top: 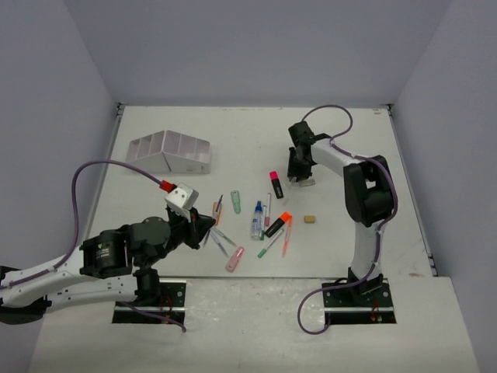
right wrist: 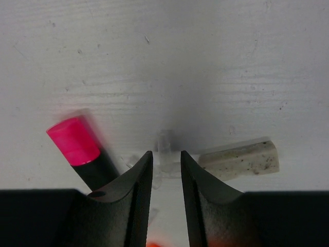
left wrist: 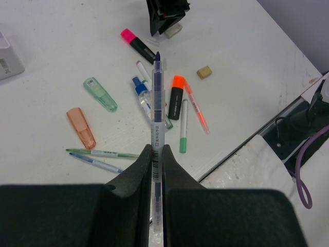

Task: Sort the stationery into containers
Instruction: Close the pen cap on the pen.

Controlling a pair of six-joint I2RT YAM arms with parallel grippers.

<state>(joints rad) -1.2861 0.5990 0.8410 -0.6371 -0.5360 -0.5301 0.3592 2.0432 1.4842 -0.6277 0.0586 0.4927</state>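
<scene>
Bare table (top: 233, 128) around organiser (top: 175, 151), stationery (top: 257, 221) crowding the centre

The top view looks down from above and behind the arm bases over the whole worktop (top: 233, 132). The left wrist view looks out past the left pincer (left wrist: 157, 150) from high up, while the right wrist view hugs the worktop; all three share the pink highlighter (top: 276, 184)

organiser (top: 171, 151): way over at the far left of the desk (top: 233, 132), well apart from everything else
pile (top: 268, 233): loose stuff mid-desk, bottle (top: 257, 220) right in the thick of it
small eraser (top: 310, 220): off to the right of the pile, on its own
left hand (top: 206, 225): near-left edge of the pile, pen (left wrist: 156, 128) pinched in it, pointing out over the pile
right hand (top: 299, 177): behind the pile, highlighter (right wrist: 85, 152) just left of it, other eraser (right wrist: 239, 159) just right
</scene>
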